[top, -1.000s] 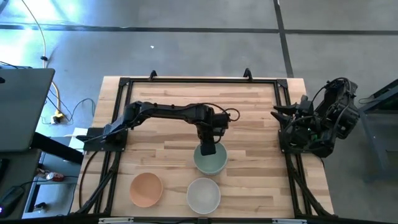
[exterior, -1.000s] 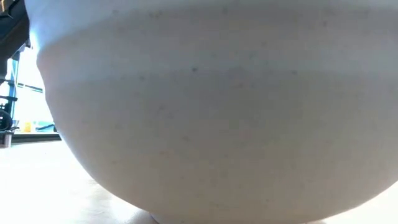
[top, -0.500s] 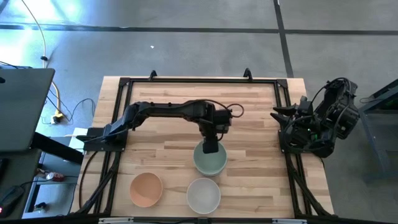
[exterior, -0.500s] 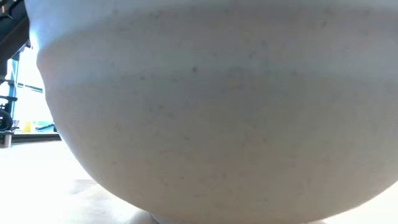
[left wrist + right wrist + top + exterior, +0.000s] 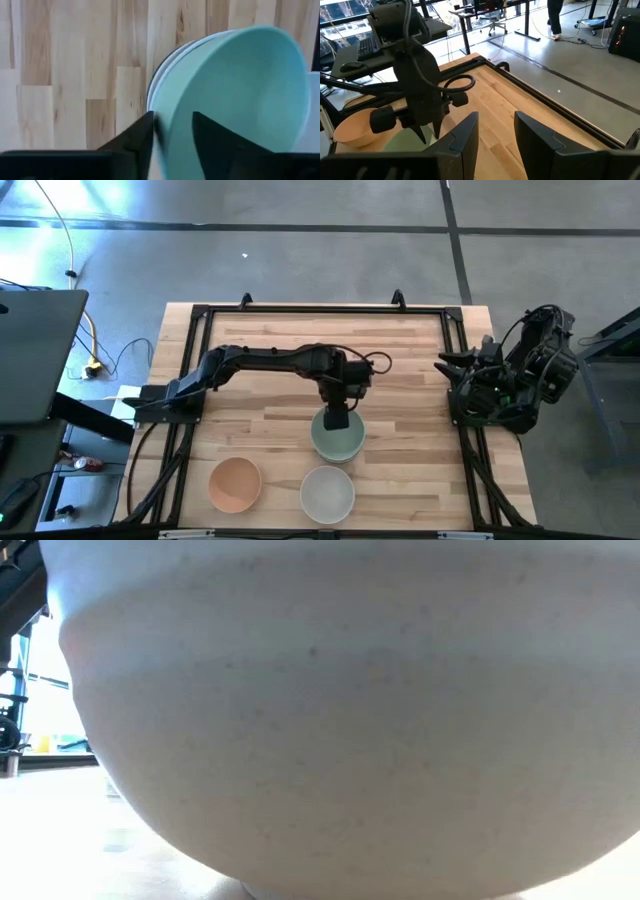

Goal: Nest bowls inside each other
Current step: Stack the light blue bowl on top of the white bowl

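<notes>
A: From above, what are you seeing?
B: Your left gripper (image 5: 338, 420) is hanging over the far rim of the mint green bowl (image 5: 337, 439), mid-table. A peach-orange bowl (image 5: 235, 483) and a white bowl (image 5: 327, 492) are sitting near you. Your right gripper (image 5: 447, 363) is waiting at the right edge.

A: And the wrist views?
B: On the left, your fingers (image 5: 134, 142) are straddling the mint rim, slightly parted, with white rims stacked beneath. On the right, your jaws are standing parted, holding nothing.

Grey concrete floor (image 5: 300, 240) all around wooden table (image 5: 270, 330), dark seam lines across it. Grey desk surface (image 5: 35, 355) at 9 o'clock, cables (image 5: 95, 355) beside it. Far room: desks (image 5: 485, 15), office chair (image 5: 492, 25), bright windows (image 5: 340, 12).
</notes>
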